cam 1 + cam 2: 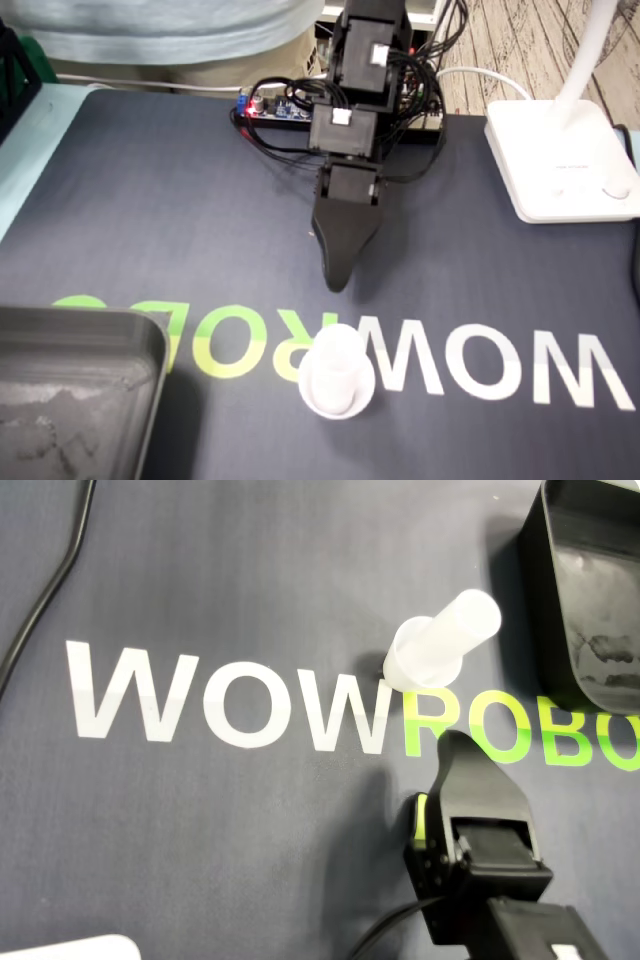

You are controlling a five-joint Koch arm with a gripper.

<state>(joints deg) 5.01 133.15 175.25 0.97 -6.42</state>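
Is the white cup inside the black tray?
No, the white cup stands on the mat, apart from the black tray.

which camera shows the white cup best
The overhead view: the white cup shows its whole side, wide base to narrower top, clear of the gripper. The fixed view shows the white cup whole too, but foreshortened and washed out.

The black claw hangs tip-down over the dark surface, apart from the white cup, which stands nearer on the printed letters. A gray tray sits near left, and a white lamp base lies far right.
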